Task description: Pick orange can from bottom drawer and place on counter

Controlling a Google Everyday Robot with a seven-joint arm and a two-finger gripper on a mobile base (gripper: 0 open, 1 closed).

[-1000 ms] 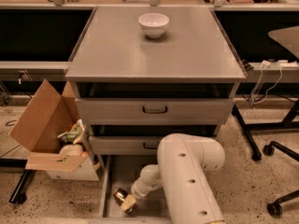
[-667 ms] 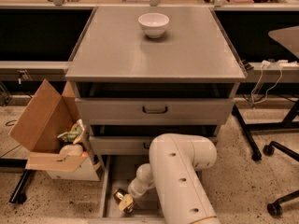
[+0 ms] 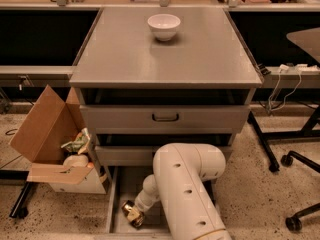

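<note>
One arm (image 3: pixel 186 184) shifted left; pincer (image 3: pixel 133 216) stays in bottom drawer (image 3: pixel 124 185).

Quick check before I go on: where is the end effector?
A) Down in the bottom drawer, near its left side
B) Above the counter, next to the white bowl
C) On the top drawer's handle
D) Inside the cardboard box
A: the end effector is low inside the open bottom drawer, close to its left wall, well below the counter where the white bowl sits.

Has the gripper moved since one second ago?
No. The gripper stays in the bottom drawer, equally close to its left wall.
</note>
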